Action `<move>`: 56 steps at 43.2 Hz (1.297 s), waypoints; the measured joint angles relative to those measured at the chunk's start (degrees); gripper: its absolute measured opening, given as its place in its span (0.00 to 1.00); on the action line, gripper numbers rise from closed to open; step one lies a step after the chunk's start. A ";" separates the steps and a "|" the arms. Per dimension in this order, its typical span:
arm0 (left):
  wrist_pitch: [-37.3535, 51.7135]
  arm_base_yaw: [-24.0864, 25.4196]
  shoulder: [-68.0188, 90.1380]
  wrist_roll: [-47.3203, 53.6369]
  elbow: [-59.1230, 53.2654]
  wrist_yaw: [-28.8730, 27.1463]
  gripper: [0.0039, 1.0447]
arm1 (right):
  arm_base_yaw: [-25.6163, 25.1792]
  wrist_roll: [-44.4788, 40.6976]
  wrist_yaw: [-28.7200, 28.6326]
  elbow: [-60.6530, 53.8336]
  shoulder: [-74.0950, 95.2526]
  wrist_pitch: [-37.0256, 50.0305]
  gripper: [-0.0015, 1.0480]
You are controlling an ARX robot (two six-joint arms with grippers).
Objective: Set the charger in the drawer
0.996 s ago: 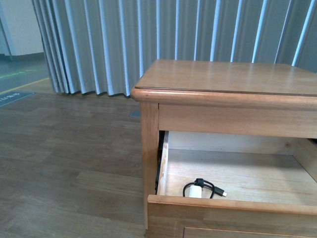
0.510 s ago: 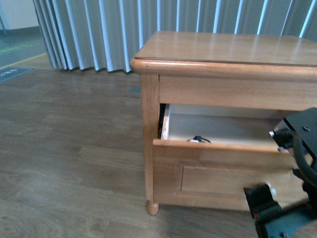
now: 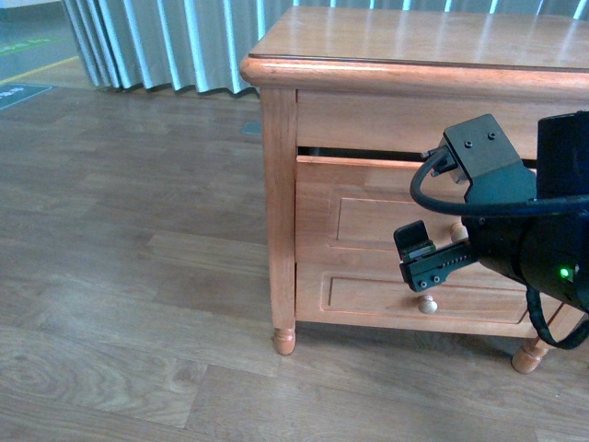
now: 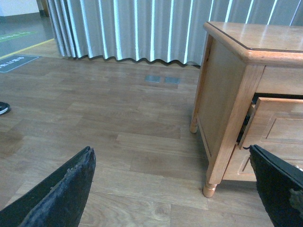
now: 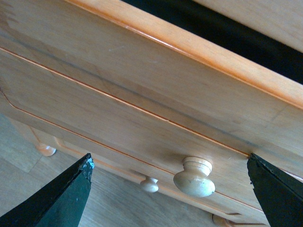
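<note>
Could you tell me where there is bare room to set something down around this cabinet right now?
The cabinet top shows bare, as does the floor between cabinet and curtain. The drawer front is crowded by the right gripper.

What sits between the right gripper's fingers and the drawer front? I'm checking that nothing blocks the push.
Only the drawer's pale knob, seen in the right wrist view between the open fingers of the right gripper; nothing else there.

The drawer point(image 3: 368, 198) is nearly closed, hiding its interior and any charger.
</note>
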 joint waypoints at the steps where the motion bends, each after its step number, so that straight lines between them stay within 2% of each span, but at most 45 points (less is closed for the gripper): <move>1: 0.00 0.00 0.00 0.00 0.00 0.00 0.94 | -0.17 0.00 0.17 1.14 0.66 -0.13 0.92; 18: 0.00 0.00 0.00 0.00 0.00 0.00 0.94 | -0.11 4.15 2.29 5.97 3.08 -0.11 0.92; 27: 0.00 0.00 0.00 0.00 0.00 0.00 0.94 | 0.17 7.04 1.86 5.75 3.19 3.26 0.92; 37: 0.00 0.00 0.00 0.00 0.00 -0.02 0.94 | 0.02 7.69 0.33 3.72 0.74 3.23 0.92; 44: 0.00 0.00 0.00 0.00 0.00 -0.02 0.94 | -0.11 7.52 -1.51 -2.97 -11.61 0.98 0.92; 56: 0.00 0.00 0.00 0.00 0.00 -0.02 0.94 | -3.76 10.93 -2.86 -25.07 -43.76 -11.06 0.92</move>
